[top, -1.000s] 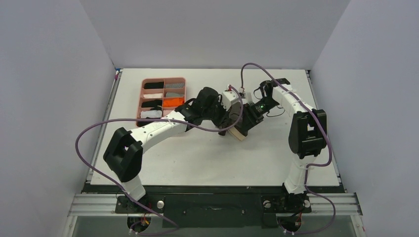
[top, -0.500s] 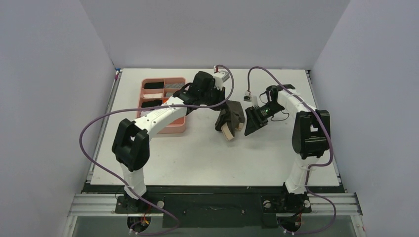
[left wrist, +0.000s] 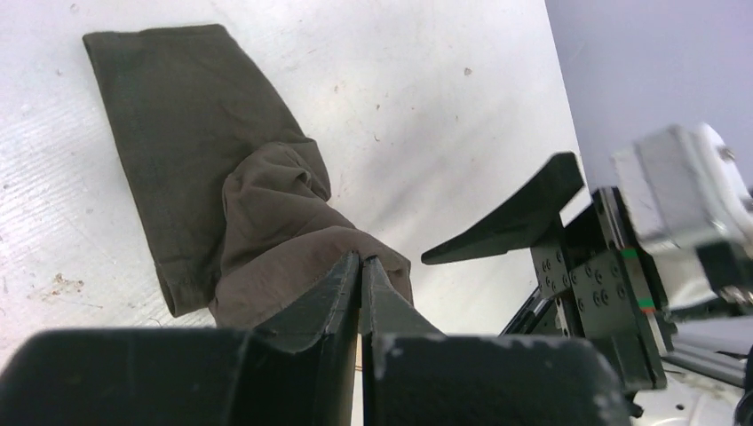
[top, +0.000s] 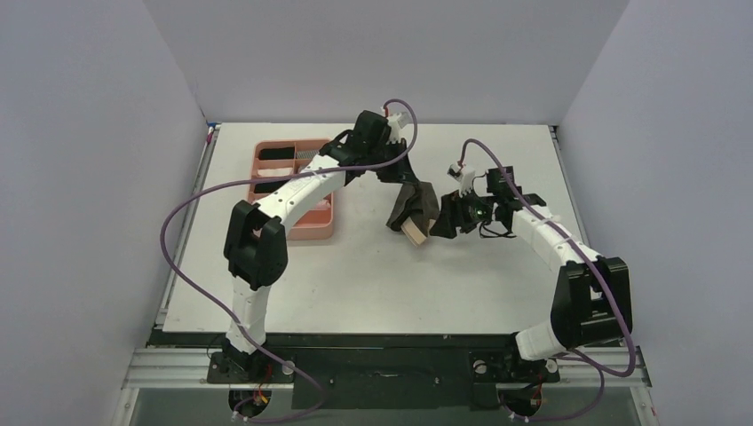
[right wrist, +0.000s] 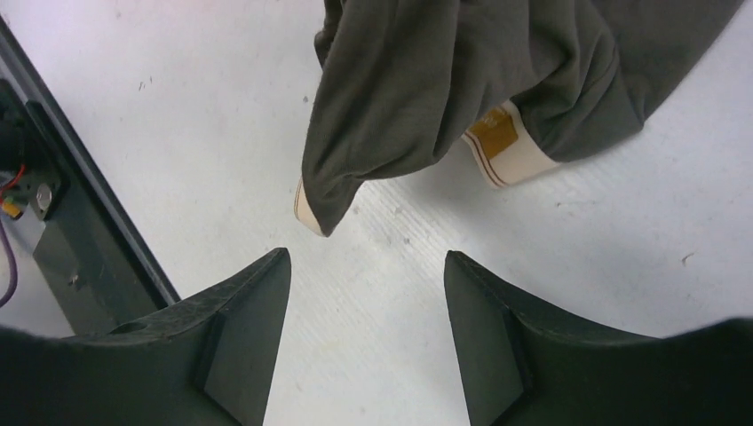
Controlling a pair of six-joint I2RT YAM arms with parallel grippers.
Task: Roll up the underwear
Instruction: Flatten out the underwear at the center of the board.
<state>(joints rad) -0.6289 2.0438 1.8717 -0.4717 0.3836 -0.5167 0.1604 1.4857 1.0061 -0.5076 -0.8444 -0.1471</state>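
The underwear point(top: 417, 209), dark grey-brown with a beige waistband point(top: 415, 233), hangs bunched over the middle of the table, its lower end on the surface. My left gripper point(top: 408, 188) reaches in from the far side and is shut on a fold at the top of the underwear point(left wrist: 204, 151), its jaws pressed together on the cloth point(left wrist: 361, 262). My right gripper point(top: 447, 217) stands open just right of the garment, low over the table. In the right wrist view the underwear point(right wrist: 462, 80) and its waistband point(right wrist: 512, 153) lie just beyond the open gripper point(right wrist: 368, 266), untouched.
A pink tray point(top: 306, 233) with small rolled cloths in its compartments sits at the left, and the left arm passes over its far right corner. Purple cables loop over both arms. A right fingertip point(left wrist: 519, 217) shows close beside the cloth in the left wrist view.
The left arm has swung back toward the far side, lifting the underwear by its top. The right gripper stayed open, and its elbow has swung out to the near right.
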